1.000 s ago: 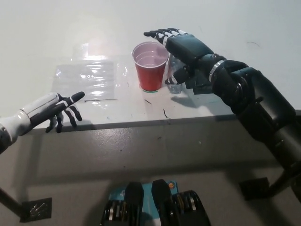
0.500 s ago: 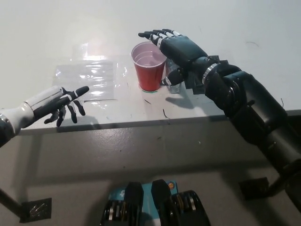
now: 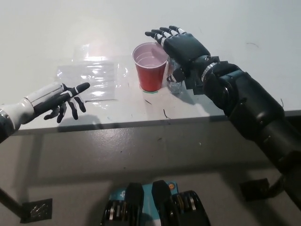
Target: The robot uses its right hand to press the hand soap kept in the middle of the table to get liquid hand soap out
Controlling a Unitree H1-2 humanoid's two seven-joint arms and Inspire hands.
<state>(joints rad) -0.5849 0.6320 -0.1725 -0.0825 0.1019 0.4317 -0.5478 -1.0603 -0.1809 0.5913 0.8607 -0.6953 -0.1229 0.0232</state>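
now the black right hand is held flat, fingers spread wide and gripping nothing, over the soap bottle, which is mostly hidden beneath it, just beside a red cup mid-bench. a clear plastic sheet is laid to the left. the white left hand is held open at the near edge.

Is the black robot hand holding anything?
No. The black right hand hovers open over the clear soap bottle beside the red plastic cup, gripping nothing.
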